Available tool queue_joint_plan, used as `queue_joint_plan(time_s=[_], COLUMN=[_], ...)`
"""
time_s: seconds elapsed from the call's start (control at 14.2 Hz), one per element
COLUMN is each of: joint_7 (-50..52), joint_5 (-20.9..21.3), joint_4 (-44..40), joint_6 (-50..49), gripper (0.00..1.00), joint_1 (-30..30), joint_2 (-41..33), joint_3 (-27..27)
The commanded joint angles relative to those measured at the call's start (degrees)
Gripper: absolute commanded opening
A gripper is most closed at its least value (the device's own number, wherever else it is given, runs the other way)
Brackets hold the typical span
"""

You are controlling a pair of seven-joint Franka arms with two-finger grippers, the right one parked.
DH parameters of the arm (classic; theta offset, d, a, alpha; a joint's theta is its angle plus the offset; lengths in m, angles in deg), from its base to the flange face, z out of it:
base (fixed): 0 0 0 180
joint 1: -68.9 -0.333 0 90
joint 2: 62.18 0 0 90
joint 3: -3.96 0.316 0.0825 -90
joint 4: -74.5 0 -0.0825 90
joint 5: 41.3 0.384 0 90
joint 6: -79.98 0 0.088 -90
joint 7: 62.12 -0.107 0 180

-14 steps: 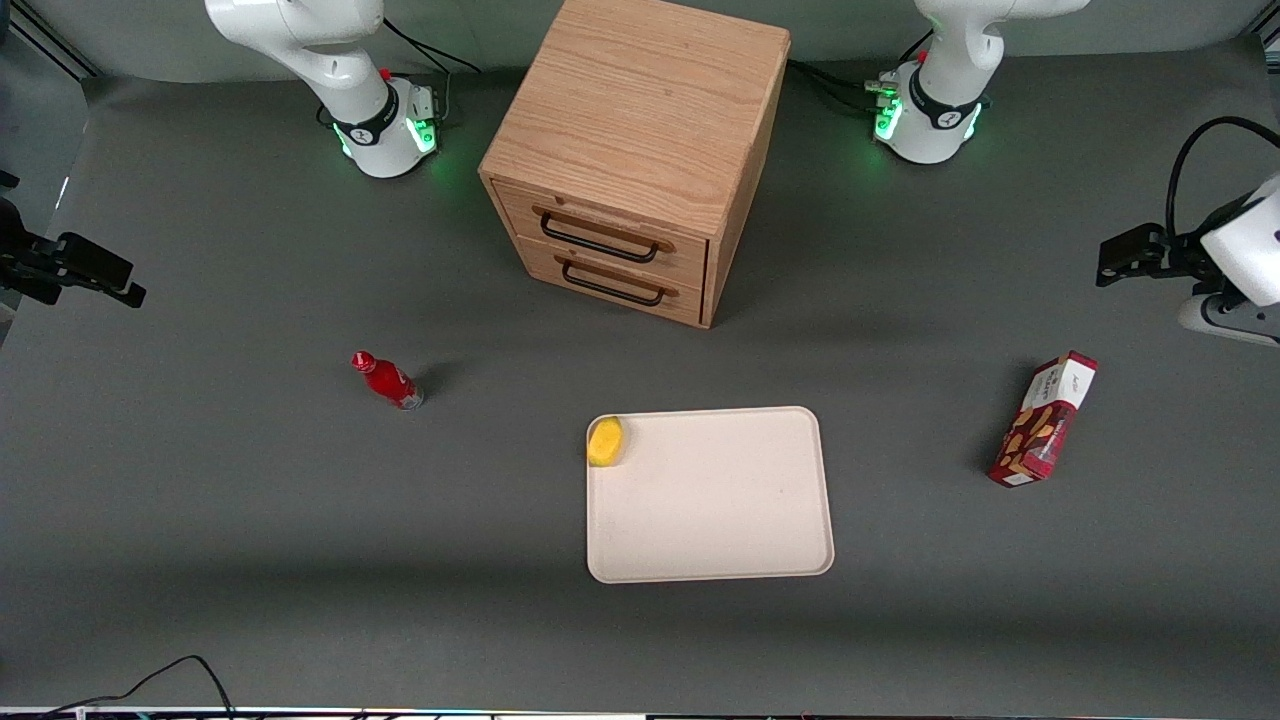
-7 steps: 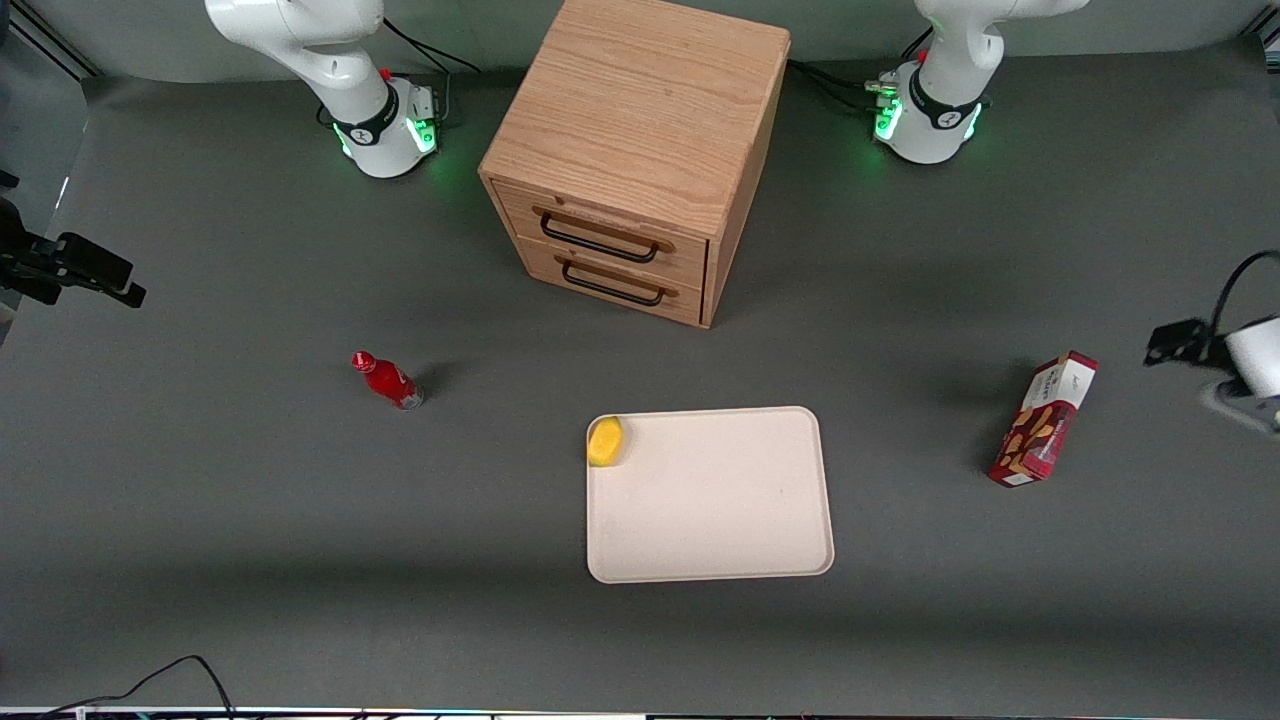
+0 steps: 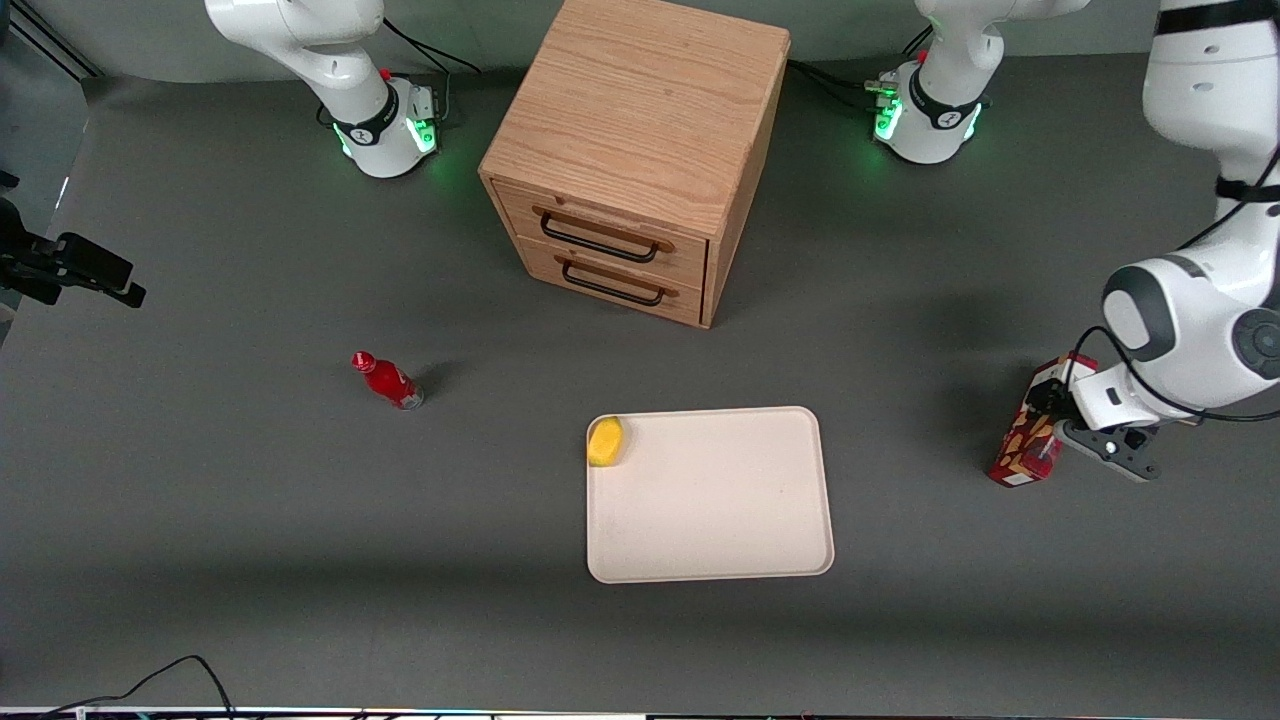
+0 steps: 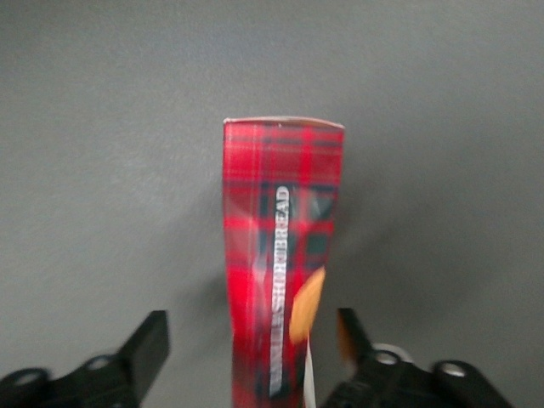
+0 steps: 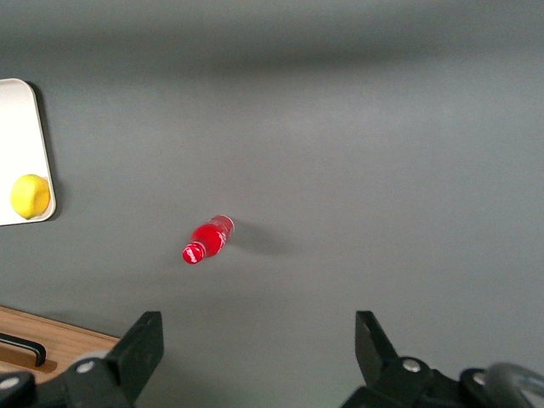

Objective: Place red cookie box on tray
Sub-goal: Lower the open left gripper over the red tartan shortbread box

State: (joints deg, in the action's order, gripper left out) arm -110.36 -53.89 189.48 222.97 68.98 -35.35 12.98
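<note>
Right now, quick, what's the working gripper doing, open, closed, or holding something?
Gripper: open, jaws on either side of the red cookie box, not clamped on it; the box stands on the table toward the working arm's end.

1. Left arm swung in from the working arm's end of the table; 1.0 s ago only its wrist showed at the table edge, now elbow and forearm are in front view.
2. Gripper (image 3: 1062, 428) went from well clear of the box (image 3: 1030, 440) to right over it, covering its white end.
3. Wrist view: fingers (image 4: 146, 347) spread, one each side of the box (image 4: 280, 255), gaps visible both sides, no contact.
4. Arm shadow now falls on the table near the box.
</note>
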Motion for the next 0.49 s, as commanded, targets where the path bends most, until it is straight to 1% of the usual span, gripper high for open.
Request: queue_joint_plan(time_s=[0.0,0.14,0.21,0.35,0.42], joint_7=[-1.42,-1.33,-1.24,-0.72,0.50], joint_5=[-2.88,-2.88,-2.97,-2.97,-2.97], joint_4=[0.51,-0.02,-1.32,-5.45,-8.16], joint_6=[1.86,0.63,-1.64,-9.01,-14.18], gripper=[0.00,0.00,0.00,0.00,0.00], joint_1=[0.27,0.27,0.27,0.27,0.27], joint_2=[0.32,-0.64,-0.99,-2.30,-3.53], joint_3=[0.20,0.20,0.20,0.47,0.55])
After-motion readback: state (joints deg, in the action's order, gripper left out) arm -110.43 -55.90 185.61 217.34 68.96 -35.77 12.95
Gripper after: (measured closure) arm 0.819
